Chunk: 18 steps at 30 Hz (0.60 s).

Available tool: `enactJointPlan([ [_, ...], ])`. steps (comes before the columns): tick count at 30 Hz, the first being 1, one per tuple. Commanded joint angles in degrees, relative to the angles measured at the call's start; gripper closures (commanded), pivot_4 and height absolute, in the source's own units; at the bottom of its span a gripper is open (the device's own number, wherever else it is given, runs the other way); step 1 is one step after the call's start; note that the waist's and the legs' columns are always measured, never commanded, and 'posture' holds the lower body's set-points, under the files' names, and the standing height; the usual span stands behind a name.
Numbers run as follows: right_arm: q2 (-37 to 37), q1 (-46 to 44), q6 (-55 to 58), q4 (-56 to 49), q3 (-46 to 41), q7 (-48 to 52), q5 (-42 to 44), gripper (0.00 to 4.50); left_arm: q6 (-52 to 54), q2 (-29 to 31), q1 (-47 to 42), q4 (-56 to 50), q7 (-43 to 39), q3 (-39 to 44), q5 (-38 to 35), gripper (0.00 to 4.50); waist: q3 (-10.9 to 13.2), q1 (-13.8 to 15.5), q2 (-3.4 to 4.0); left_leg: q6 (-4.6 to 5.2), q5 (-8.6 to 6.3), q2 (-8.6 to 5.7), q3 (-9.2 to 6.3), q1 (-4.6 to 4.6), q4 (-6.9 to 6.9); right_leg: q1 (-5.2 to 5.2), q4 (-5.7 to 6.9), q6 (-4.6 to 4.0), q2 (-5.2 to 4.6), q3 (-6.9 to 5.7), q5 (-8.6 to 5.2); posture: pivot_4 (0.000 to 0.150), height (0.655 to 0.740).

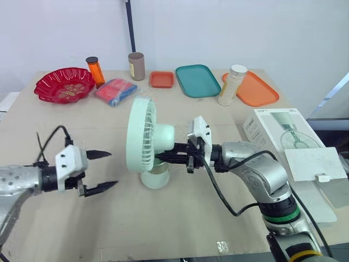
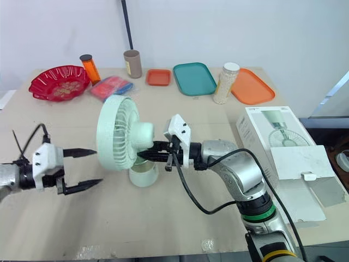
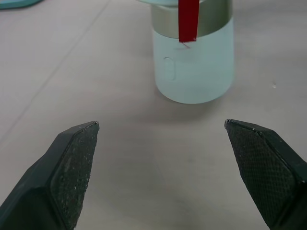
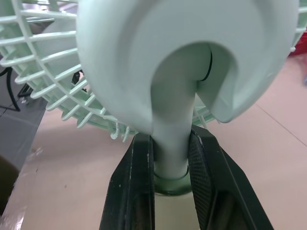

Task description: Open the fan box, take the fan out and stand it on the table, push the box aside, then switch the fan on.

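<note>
Well, my left gripper (image 1: 112,169) hovers wide open and empty beside the fan (image 1: 143,136), which stands mid-table with my right gripper (image 1: 160,158) clamped on its neck. I'd check that it sits flat before letting go. The box (image 1: 275,134) lies open at right on the tan table (image 1: 180,218), white wall (image 1: 245,33) behind.

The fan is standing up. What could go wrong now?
1. The right hand grips the fan by its thin neck; letting go crookedly could tip the top-heavy fan.
2. The open left hand hovers near the base; pressing the small button there might shove the fan sideways instead.
3. The box lies by the right edge of the table and could get knocked off.
</note>
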Motion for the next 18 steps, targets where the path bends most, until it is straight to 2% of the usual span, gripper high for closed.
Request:
enactJointPlan([
  [1, -0.3, -0.1, -5.3, -2.1, 0.4, 2.7, -0.6, 4.1, -1.5, -0.5, -0.5, 0.2, -1.0, -0.2, 1.0, 0.03, 0.0, 0.0, 0.0, 0.01, 0.0, 0.01, 0.0, 0.0, 0.0, 0.0, 0.01, 0.0, 0.01, 0.0, 0.0, 0.15, 0.74],
  [10, -0.6, 2.3, -10.5, -0.8, 2.1, 4.8, -3.3, 4.1, -1.8, -1.2, -1.6, 1.1, -4.5, -2.5, 1.2, 0.03, 0.0, 0.0, 0.0, 0.01, 0.0, 0.0, -0.02, 0.0, 0.03, 0.03, 0.03, 0.0, 0.01, -0.01, 0.0, 0.15, 0.74],
  [18, -0.5, 3.0, -13.7, 1.3, 2.9, 5.8, -5.8, 4.1, -0.1, -4.0, -4.1, 2.0, -4.2, -5.5, 1.4, 0.03, 0.0, 0.0, -0.01, 0.01, -0.01, 0.0, -0.03, 0.04, 0.05, 0.06, 0.06, 0.0, 0.01, -0.02, 0.01, 0.15, 0.74],
])
